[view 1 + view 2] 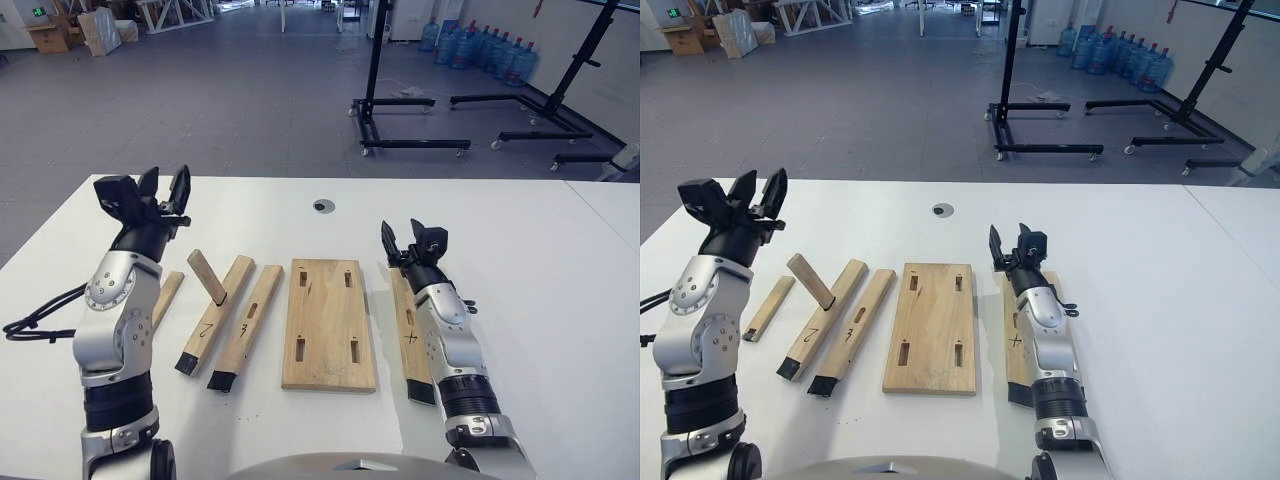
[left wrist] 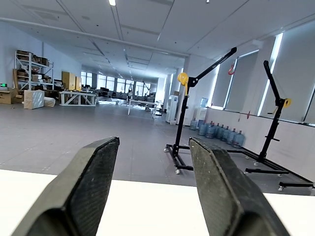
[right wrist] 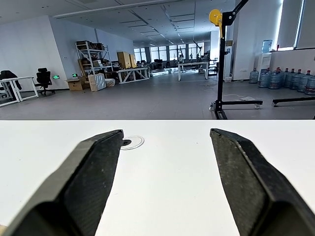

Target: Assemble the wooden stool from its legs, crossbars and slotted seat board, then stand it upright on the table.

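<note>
The slotted seat board [image 1: 328,323] lies flat mid-table. Left of it lie two long legs [image 1: 213,316] [image 1: 248,322] with dark ends, side by side. A short crossbar [image 1: 207,276] stands up from the outer leg. A further short piece [image 1: 166,297] lies partly behind my left arm. Another leg [image 1: 411,345] lies right of the board, under my right forearm. My left gripper [image 1: 165,186] is raised above the table's left side, open and empty. My right gripper [image 1: 408,240] hovers low over the far end of the right leg, open and empty, with bare table ahead [image 3: 165,182].
A round cable grommet [image 1: 323,206] sits in the table beyond the board. A black cable [image 1: 38,318] trails at the left edge. Black wheeled stands [image 1: 415,120] are on the floor behind the table. Bare tabletop stretches to the far right.
</note>
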Tool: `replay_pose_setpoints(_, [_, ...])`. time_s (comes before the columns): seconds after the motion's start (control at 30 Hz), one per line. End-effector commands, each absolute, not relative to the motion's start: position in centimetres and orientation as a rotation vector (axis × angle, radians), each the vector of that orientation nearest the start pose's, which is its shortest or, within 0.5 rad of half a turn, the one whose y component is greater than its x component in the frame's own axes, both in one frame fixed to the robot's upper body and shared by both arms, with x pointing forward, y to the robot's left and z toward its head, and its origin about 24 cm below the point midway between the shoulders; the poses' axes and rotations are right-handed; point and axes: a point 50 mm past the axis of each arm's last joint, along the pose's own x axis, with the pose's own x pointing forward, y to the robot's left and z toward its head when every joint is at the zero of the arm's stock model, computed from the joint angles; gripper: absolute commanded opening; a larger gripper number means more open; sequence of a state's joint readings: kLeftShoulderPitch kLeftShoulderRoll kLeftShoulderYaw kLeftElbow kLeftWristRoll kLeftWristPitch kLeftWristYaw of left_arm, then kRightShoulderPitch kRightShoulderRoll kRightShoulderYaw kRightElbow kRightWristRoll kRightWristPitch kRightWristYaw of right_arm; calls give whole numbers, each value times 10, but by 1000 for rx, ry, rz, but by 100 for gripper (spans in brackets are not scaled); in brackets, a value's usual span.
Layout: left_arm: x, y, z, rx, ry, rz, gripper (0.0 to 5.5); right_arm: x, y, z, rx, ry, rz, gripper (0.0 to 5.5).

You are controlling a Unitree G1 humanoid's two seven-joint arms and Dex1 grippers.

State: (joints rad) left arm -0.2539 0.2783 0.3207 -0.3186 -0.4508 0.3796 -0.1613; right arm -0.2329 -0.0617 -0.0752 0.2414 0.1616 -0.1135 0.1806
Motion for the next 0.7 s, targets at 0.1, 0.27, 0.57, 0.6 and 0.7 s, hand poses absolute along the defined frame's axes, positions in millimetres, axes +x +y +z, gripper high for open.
replay_pose_setpoints(0.1, [280, 217, 171, -166, -246, -119, 260, 301, -153, 64, 96, -129, 164, 325])
replay_pose_setpoints(0.27, [278, 200, 99, -92, 49, -183, 260, 301, -150, 63, 110, -117, 179, 325])
replay_pose_setpoints(0.57, [274, 210, 84, -92, 85, -159, 260, 298, -157, 64, 106, -115, 166, 325])
replay_pose_setpoints(0.6, [276, 210, 92, -95, 57, -156, 260, 298, -156, 63, 106, -114, 166, 325])
replay_pose_setpoints(0.7, [282, 212, 114, -108, -33, -154, 260, 298, -155, 63, 108, -114, 164, 325])
